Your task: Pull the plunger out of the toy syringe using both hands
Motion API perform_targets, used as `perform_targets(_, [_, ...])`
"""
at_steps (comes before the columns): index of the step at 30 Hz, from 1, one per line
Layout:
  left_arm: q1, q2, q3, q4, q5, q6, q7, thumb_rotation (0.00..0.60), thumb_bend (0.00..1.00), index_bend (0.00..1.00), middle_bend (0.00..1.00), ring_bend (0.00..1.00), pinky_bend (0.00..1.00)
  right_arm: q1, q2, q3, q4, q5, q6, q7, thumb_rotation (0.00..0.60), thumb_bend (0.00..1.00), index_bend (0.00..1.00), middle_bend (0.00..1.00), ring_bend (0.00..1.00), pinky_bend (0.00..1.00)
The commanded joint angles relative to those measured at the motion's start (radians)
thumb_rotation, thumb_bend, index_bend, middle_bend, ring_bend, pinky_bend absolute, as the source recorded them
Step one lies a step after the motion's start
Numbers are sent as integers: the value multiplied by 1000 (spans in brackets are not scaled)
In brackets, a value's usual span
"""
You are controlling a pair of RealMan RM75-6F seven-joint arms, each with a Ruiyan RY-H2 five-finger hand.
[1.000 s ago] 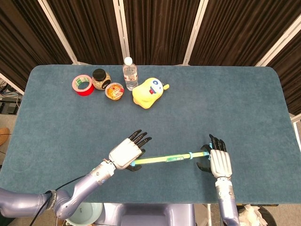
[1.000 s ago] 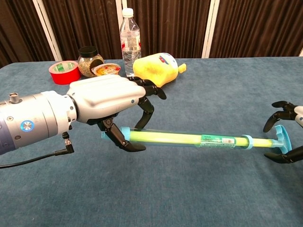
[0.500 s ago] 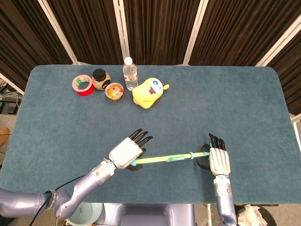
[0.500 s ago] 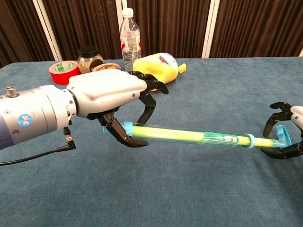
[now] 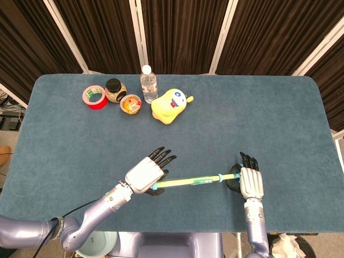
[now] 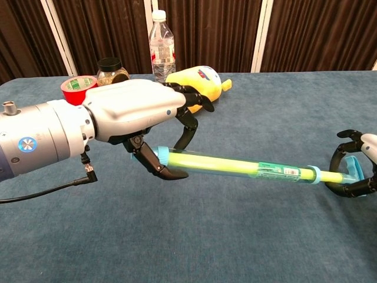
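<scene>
**Two hands on one toy syringe, plunger handle at the right**

Two silver robot hands with black fingers hold the long toy syringe [image 6: 235,165] between them above the blue cloth-covered table [image 5: 258,118]. The syringe is a clear tube with a yellow-green rod inside and light blue fittings; it runs left to right near the table's front edge, its left end a little lower in the head view.

The left hand [image 6: 138,115] holds the tube's left end. In the chest view its thumb curls under the blue end cap while one finger [image 6: 189,131] bends down behind the tube, so the tube is pinched between them; the remaining fingers are stretched forward and apart, touching nothing.

The right hand [image 5: 250,181] is at the other end. Its black fingers [image 6: 340,152] curve round the blue plunger handle [image 6: 354,170] from above and below, closing on it at the frame's right edge. A short length of yellow-green rod shows between the handle and the blue collar [image 6: 314,174] at the tube's mouth.

Well apart, at the table's far left, stand a red roll of tape [image 5: 94,97], a dark-lidded glass jar [image 5: 114,90], a small foil-topped cup [image 5: 130,104] and a clear plastic water bottle [image 5: 149,84]. A yellow plush toy [image 5: 171,106] lies just beside the bottle.
</scene>
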State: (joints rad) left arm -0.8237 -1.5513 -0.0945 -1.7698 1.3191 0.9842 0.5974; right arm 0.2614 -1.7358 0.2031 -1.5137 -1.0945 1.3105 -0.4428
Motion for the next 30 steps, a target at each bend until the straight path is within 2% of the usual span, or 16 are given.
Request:
perform_targets(1, [0,3,1,-3,1,1,-1,600,340,635,86,0,60,1,-4,0,8,6,1,-2,600,373,560,104,30,0])
perform_targets(15, [8,34,1,-15,8,15,-21,600,340,638,87,0,60,7,0,8,17,13,12,-4,600,519,673,134,37,0])
perform_targets(30, [33,127,-7,-57,27,50,-67,600,340,647,88,0,60,23,76,68,-2,22,40,-18,600,529,693,138,39,0])
